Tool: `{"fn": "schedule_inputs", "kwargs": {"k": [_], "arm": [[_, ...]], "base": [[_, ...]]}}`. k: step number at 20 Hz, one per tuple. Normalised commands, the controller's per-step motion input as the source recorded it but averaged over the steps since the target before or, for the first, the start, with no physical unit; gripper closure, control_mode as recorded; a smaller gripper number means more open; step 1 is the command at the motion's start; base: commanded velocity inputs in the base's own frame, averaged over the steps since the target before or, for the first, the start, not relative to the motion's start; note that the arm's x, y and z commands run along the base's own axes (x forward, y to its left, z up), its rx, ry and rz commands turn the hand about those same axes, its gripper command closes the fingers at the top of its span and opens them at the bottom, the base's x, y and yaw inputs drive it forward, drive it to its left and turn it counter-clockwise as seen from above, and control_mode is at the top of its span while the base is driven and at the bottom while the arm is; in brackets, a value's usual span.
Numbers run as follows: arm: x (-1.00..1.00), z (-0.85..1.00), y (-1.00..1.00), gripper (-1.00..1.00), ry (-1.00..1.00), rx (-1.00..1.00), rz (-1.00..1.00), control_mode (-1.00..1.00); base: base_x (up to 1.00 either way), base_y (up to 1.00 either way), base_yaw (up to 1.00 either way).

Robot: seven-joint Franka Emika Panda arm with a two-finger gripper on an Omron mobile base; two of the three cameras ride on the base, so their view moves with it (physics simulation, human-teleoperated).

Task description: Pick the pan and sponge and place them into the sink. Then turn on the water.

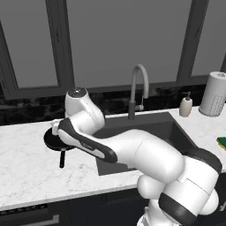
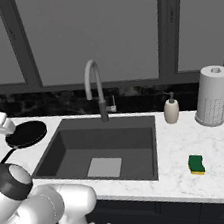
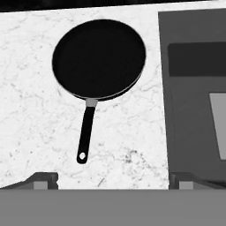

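End effector (image 3: 113, 181): fingers spread wide, nothing between them, clear of every item. It hangs above the white marble worktop (image 3: 31, 110), looking straight down.

Pan (image 3: 99, 58): directly below and just ahead of the end effector in the hand view, flat on the worktop. The black handle (image 3: 85, 134) runs back from the pan body toward the end effector and ends short of the finger tips (image 3: 44, 180). In the left base view the pan (image 1: 53, 142) is partly hidden behind the arm's wrist.

Sink (image 3: 194, 97): just beside the end effector, its edge close to one finger tip; a pale square patch (image 2: 104, 166) lies on the basin floor. The basin holds nothing else.

Sponge (image 2: 196, 164): well apart from the end effector, on the worktop across the sink.

Faucet (image 2: 95, 88): behind the sink, with a soap bottle (image 2: 171, 109) and a paper towel roll (image 2: 214, 95) further along.
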Motion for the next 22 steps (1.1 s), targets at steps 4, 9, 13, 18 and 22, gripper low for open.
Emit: {"fn": "schedule_inputs", "kwargs": {"k": [4, 9, 13, 18, 22], "arm": [[0.0, -0.36, 0.32, -1.0, 0.03, 0.0, 0.0, -1.0], [0.07, -0.61, 0.33, -1.0, 0.0, 0.0, 0.0, -1.0], [0.11, -0.6, 0.33, -1.0, 0.0, 0.0, 0.0, -1.0], [0.09, -0.34, 0.14, -1.0, 0.0, 0.0, 0.0, -1.0], [0.18, -0.31, 0.13, -1.0, 0.0, 0.0, 0.0, -1.0]], "base": [[0.0, 0.0, 0.0], [0.0, 0.0, 0.0], [0.0, 0.0, 0.0], [0.0, 0.0, 0.0], [0.0, 0.0, 0.0]]}}
